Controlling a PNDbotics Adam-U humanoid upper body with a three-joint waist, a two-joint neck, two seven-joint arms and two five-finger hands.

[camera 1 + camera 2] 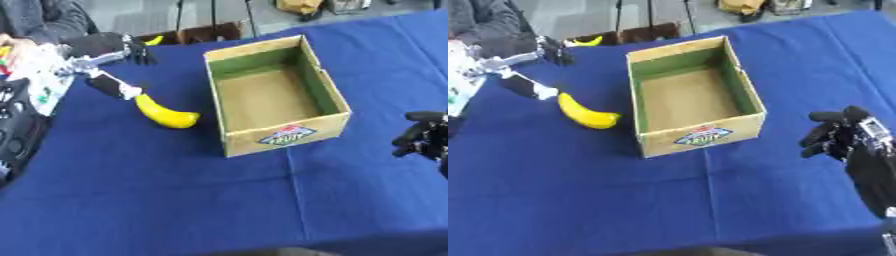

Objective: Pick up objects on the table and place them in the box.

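A yellow banana (164, 115) lies on the blue tablecloth, left of the cardboard box (284, 136). The box stands open and I see nothing inside it. My left hand (131, 52) reaches in from the upper left, its dark fingers spread above the table. A black part with a white tip (115, 86) extends from it down to the banana's upper end; I cannot tell whether it touches. The banana rests on the cloth, not lifted. My right hand (839, 134) hovers at the right edge, fingers relaxed and holding nothing.
The white covering with coloured print (39, 75) and the black part at the left edge belong to my left arm. A small yellow curved thing (154, 40) shows at the table's far edge. A person sits at the top left.
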